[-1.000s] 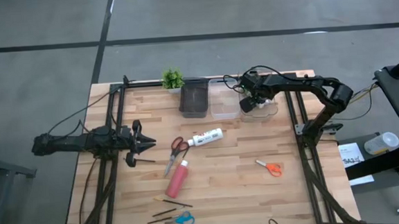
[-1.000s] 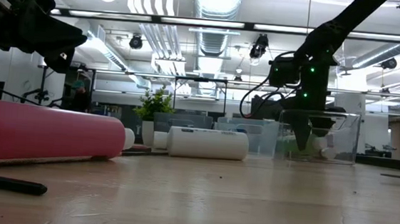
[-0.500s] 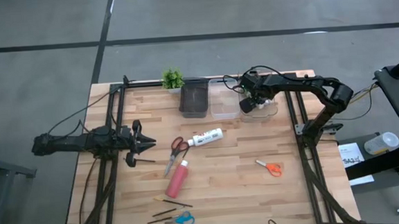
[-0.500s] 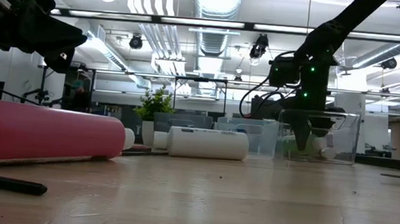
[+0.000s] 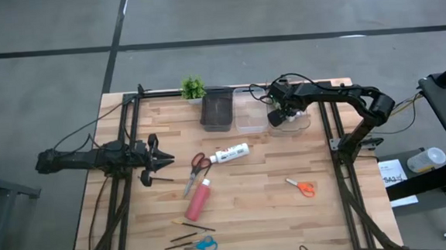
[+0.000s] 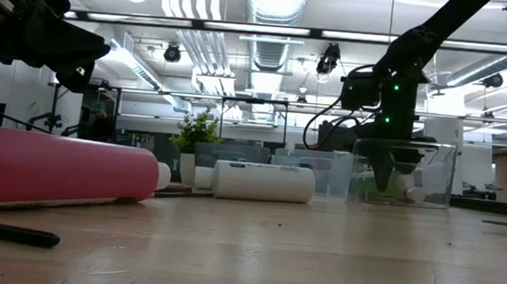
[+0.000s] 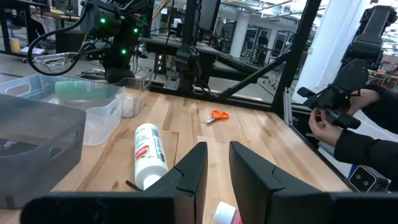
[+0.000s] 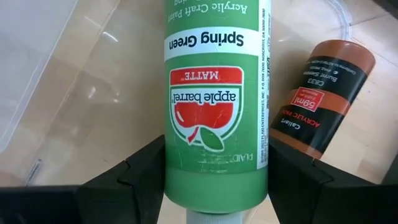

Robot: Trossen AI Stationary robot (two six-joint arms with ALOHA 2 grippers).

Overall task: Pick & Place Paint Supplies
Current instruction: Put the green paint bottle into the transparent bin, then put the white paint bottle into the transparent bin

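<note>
**Inspector A:** Condition of the item in hand?

**Inspector B:** A green paint tube (image 8: 214,106), labelled Spring Green. It looks light, with a smooth glossy body, so likely slippery; the plastic wall probably gives under hard pressure. The best hold is across the lower body near the cap, which is where it is taken now.

**Inspector A:** And the claw?

**Inspector B:** The right gripper (image 8: 214,186) is clenched on that tube, one finger (image 8: 124,177) pressed to each side, open only as wide as the tube itself. It sits down inside the clear bin (image 5: 300,125) at the far right of the table (image 5: 259,208). A brown paint tube (image 8: 323,99) lies on the bin floor just beside the green one.

**Inspector A:** The other arm?

**Inspector B:** The left gripper (image 7: 214,165) waits at the table's left side, fingers slightly parted, holding nothing. The white paint tube (image 5: 230,152) and orange scissors (image 5: 301,187) remain on the table.
</note>
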